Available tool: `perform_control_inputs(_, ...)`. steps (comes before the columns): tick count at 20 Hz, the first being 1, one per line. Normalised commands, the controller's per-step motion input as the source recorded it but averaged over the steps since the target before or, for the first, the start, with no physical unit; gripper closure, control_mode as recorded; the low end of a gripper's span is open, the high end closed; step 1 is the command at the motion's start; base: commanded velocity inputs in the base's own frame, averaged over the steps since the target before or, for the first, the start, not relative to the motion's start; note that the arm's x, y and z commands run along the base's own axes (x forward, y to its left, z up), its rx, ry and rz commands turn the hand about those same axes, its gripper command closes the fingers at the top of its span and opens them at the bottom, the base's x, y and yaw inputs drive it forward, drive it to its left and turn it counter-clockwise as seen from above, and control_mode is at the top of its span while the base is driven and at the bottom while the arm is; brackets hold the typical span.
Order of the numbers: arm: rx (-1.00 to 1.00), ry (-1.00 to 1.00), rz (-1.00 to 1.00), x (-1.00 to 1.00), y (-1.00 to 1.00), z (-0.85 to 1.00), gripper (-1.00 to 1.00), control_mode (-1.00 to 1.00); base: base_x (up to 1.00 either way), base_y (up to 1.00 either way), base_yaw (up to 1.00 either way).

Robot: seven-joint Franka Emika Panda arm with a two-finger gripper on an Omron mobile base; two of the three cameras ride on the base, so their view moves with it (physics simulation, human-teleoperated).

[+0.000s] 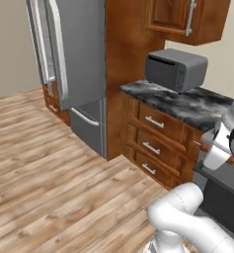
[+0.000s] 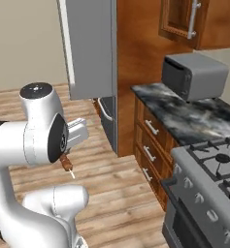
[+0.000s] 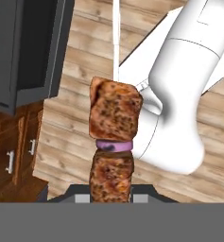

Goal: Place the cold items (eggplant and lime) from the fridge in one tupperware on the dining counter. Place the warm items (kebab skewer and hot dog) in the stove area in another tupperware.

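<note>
Matt grey steel fridge (image 1: 81, 54), glossy marbled worktop (image 1: 187, 104), rough browned kebab skewer (image 3: 114, 137), wood-plank floor (image 1: 44, 168)

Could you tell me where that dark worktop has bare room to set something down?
The marbled worktop is bare between the toaster oven and the stove, and along its front edge. Its back corner is taken by the toaster oven.

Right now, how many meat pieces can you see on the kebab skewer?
2. In the hand view the kebab skewer shows an upper piece above a purple ring and a lower piece down at the claw; more may be hidden below.
</note>
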Motion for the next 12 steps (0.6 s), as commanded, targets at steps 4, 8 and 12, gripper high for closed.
perform_control_inputs(4, 0.00, 0.00, 0.00, 0.00, 0.00, 0.00, 1.00, 1.00, 0.00, 0.69, 0.37)
perform_control_inputs(8, 0.00, 0.00, 0.00, 0.00, 0.00, 0.00, 1.00, 1.00, 0.01, 0.83, 0.22)
perform_control_inputs(12, 0.00, 0.00, 0.00, 0.00, 0.00, 0.00, 1.00, 1.00, 0.12, 0.97, 0.07)
